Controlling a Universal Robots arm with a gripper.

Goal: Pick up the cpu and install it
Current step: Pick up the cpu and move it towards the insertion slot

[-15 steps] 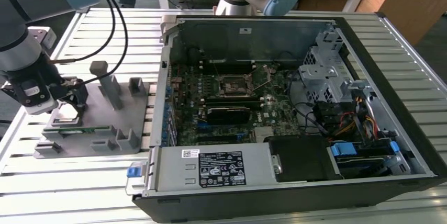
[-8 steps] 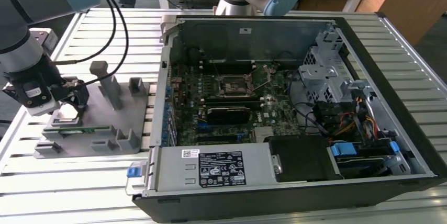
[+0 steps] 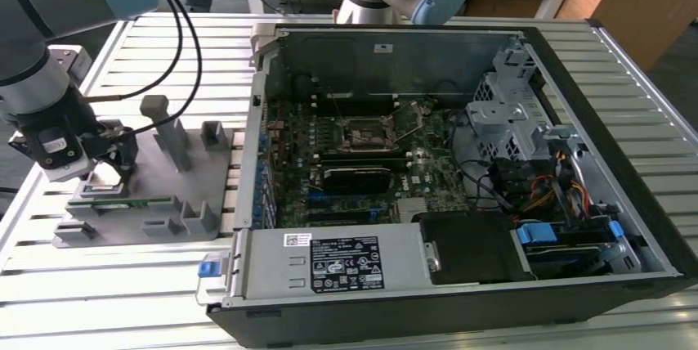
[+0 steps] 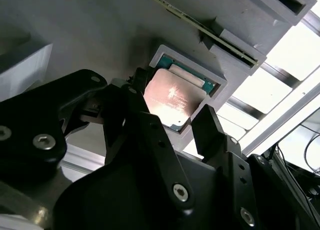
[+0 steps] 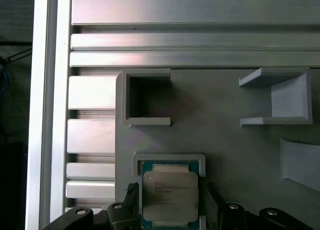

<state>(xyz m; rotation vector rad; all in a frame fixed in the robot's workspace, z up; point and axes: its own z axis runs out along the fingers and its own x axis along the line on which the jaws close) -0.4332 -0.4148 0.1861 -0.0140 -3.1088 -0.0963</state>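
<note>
one chip not yet lifted: fingers straddle the cpu in its pocket

exterior view: the gripper [image 3: 107,158] hangs low over the grey fixture tray [image 3: 163,182], at the side of the tray farthest from the open computer case [image 3: 393,56], which stands just beside the tray. the board's socket [image 3: 365,129] lies inside that case, well apart from the tray. a narrow green memory stick [image 3: 120,201] sits in a slot of the tray, near the gripper.

second wrist view: the cpu [image 4: 172,99] lies flat, shiny top up, in a square pocket [image 4: 185,54] of the tray. the gripper [image 4: 172,102] is spread wide, with one of its fingers [image 4: 210,130] on each side of the chip. neither clearly touches it.

first wrist view: the cpu [image 5: 170,197] rests in its pocket [image 5: 170,159], close to one edge of the tray [image 5: 220,140]. the gripper [image 5: 171,191] brackets it, and the fingertips [image 5: 131,190] flank two opposite edges with a slim gap.

as i judge it, the pick is in hand, at the point of grasping, and the install has not begun. the grasp calls for an even, gentle squeeze on those two edges, centred on the chip. the lift calls for a straight, level rise that clears the pocket walls.
</note>
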